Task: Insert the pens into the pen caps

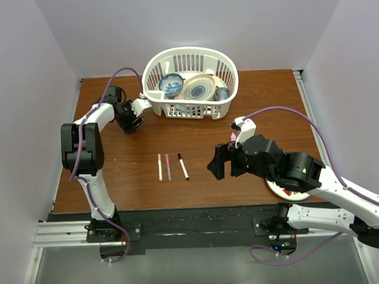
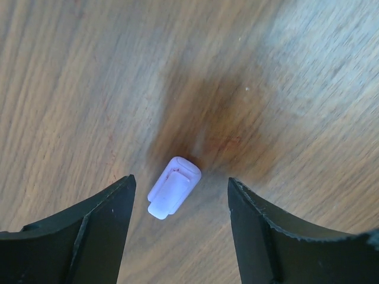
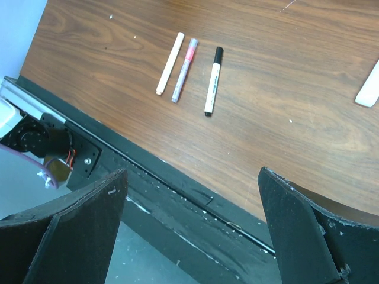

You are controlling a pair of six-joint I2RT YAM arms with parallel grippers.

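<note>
Lilac cap (image 2: 173, 187) inside spread left tool (image 2: 180, 183), wrist view only

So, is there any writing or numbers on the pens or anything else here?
There is none that can be read.
Pens: small print shows on the black-and-white one, too small to read.
Cap: plain, no letters.
Bowls in the basket: blue patterns only, not words.
</note>
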